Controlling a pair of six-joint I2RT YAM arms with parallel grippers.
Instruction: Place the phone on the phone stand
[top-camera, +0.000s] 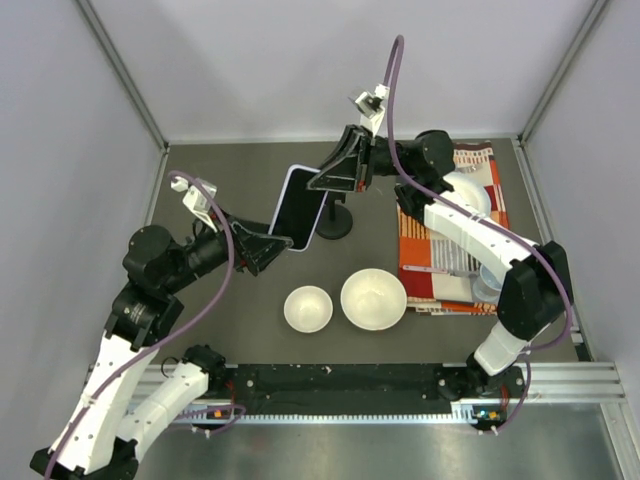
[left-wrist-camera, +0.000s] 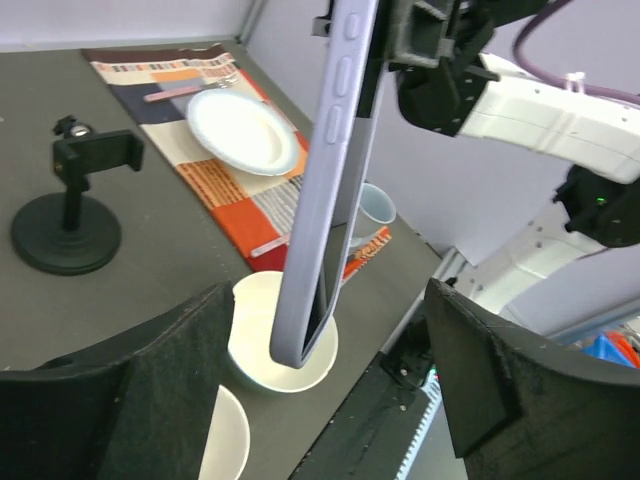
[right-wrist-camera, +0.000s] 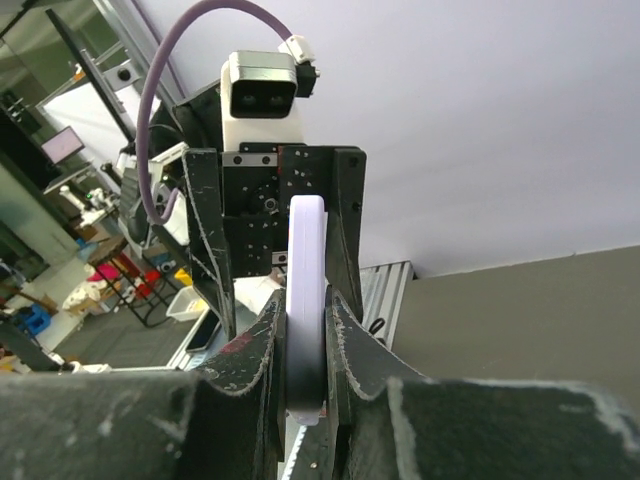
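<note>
From above, the phone (top-camera: 300, 208) is hanging over the middle of the table (top-camera: 220, 185), tilted, black screen showing, beside the phone stand (top-camera: 338, 226). The left wrist view is showing its pale side edge standing between the wide-apart jaws of the left gripper (left-wrist-camera: 327, 292), untouched. The right wrist view is showing the right gripper (right-wrist-camera: 305, 303), reaching in from the far edge, squeezing the phone's flat faces.

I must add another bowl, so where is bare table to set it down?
Bare table lies far left, between the back wall and the left gripper. Crowded: the phone stand, the smaller bowl, the larger bowl, the placemat.
</note>
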